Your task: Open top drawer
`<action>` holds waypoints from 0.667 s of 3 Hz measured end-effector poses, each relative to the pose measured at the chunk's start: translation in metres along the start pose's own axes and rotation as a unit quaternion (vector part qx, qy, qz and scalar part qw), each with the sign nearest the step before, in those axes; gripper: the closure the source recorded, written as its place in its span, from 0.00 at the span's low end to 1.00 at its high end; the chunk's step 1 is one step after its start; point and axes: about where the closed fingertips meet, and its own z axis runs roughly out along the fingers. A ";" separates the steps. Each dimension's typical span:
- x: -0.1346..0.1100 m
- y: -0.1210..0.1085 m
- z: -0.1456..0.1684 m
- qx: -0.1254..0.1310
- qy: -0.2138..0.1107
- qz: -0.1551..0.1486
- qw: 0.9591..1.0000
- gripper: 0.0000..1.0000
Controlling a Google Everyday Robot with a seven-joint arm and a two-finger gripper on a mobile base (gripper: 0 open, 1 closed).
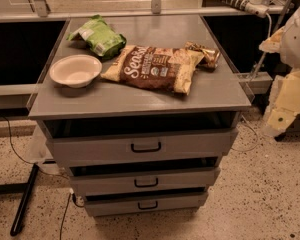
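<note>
The top drawer [140, 147] is the widest grey front under the cabinet top [135, 101], with a small black pull handle [146, 147] at its middle. It stands shut, and a dark gap shows above its front panel. My gripper [285, 104] is at the right edge of the camera view, a pale white and yellowish shape hanging beside the cabinet's right side. It is apart from the drawer and well to the right of the handle.
On the cabinet top lie a white bowl [75, 70], a green bag [99, 36], a brown chip bag [152, 68] and a small snack bag [204, 54]. Two narrower drawers [146, 182] [147, 204] sit below. A black leg [22, 204] and cables lie on the floor at left.
</note>
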 end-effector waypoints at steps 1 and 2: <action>0.000 0.000 0.000 0.001 -0.001 0.000 1.000 0.00; 0.000 0.008 0.020 -0.007 -0.008 -0.008 1.000 0.00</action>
